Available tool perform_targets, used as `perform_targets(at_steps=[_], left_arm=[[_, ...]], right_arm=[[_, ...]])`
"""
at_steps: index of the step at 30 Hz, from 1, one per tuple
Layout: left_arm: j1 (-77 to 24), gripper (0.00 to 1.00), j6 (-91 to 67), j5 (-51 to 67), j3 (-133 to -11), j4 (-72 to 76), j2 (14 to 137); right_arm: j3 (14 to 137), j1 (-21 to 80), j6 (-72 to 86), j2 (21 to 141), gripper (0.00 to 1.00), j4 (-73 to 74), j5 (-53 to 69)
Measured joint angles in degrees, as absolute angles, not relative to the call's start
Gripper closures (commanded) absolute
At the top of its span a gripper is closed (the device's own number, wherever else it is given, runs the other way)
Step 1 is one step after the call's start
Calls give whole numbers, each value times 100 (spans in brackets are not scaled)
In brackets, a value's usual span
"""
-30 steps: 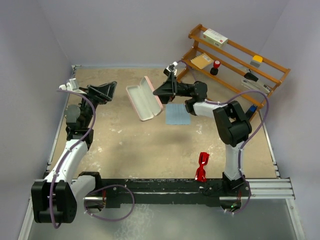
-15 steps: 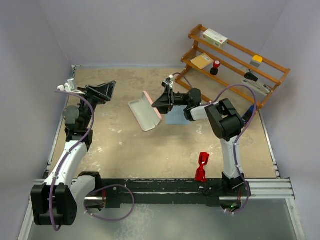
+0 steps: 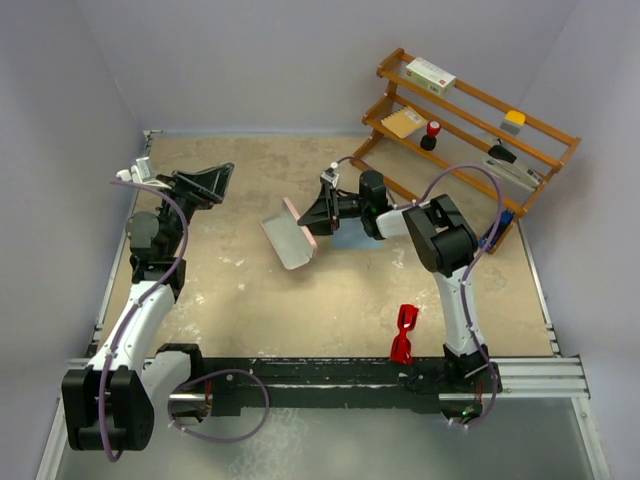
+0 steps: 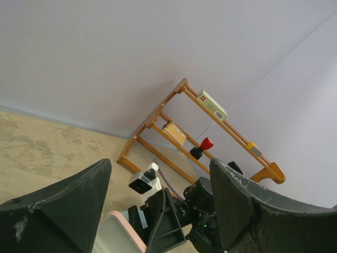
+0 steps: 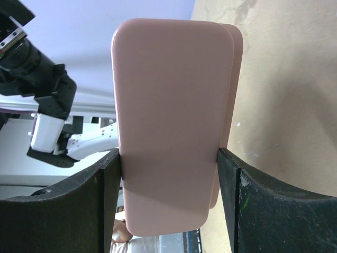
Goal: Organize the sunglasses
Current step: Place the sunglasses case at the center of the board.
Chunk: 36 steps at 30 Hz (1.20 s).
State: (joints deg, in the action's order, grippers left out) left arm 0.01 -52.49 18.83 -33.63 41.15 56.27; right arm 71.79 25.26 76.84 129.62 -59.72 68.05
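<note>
Pale lavender walls are closing in a sandy, speckled table (image 3: 300,300), and a wooden rack (image 3: 470,110) is standing in its far right corner, serving as the landmark. On the rack's shelves a white and green box (image 3: 431,74), a tan packet (image 3: 403,122) and a red-topped black item (image 3: 431,135) are sitting.

Left of the rack and a little nearer the arm bases, the right gripper (image 3: 312,215) is clasping the pink case (image 3: 288,238) off the table. In the right wrist view its two dark fingers (image 5: 105,203) are pressing against the case's long sides. Seen from above, the case is tilting, its pale lining facing away from the rack.

The sunglasses (image 3: 404,333) are lying well apart from the rack, on the near part of the table just beside the black base rail (image 3: 320,375), with neither gripper touching them.

Far to the left of the rack, the left gripper (image 3: 205,180) is hanging in the air with its jaws spread and nothing between them, pointing toward the rack.
</note>
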Motion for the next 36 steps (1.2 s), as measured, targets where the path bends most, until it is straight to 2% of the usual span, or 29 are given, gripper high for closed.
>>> perform_targets(at_steps=[16, 18, 20, 27, 30, 34, 36], left_arm=[[16, 28, -5227, 1994, -3363, 3795, 5459], [34, 28, -5229, 1999, -3363, 3795, 5459], [40, 27, -5229, 2001, -3363, 3795, 5459], [43, 27, -5231, 2034, -3363, 3795, 5463], [43, 27, -5234, 2064, -3365, 3795, 5470], [43, 27, -5234, 2093, -3365, 3789, 5474], [47, 27, -5231, 2104, -3371, 3756, 5474]], right_arm=[[8860, 2814, 5107, 13692, 100, -2423, 6331], [8945, 2825, 4934, 13692, 83, -2187, 6311], [9011, 2825, 4792, 13692, 71, -1984, 6294], [9035, 2823, 4418, 13579, 44, -1509, 6228], [9076, 2823, 4298, 13568, 35, -1350, 6226], [9078, 2823, 4209, 13456, 32, -1273, 6165], [9078, 2823, 4150, 13371, 27, -1240, 6075]])
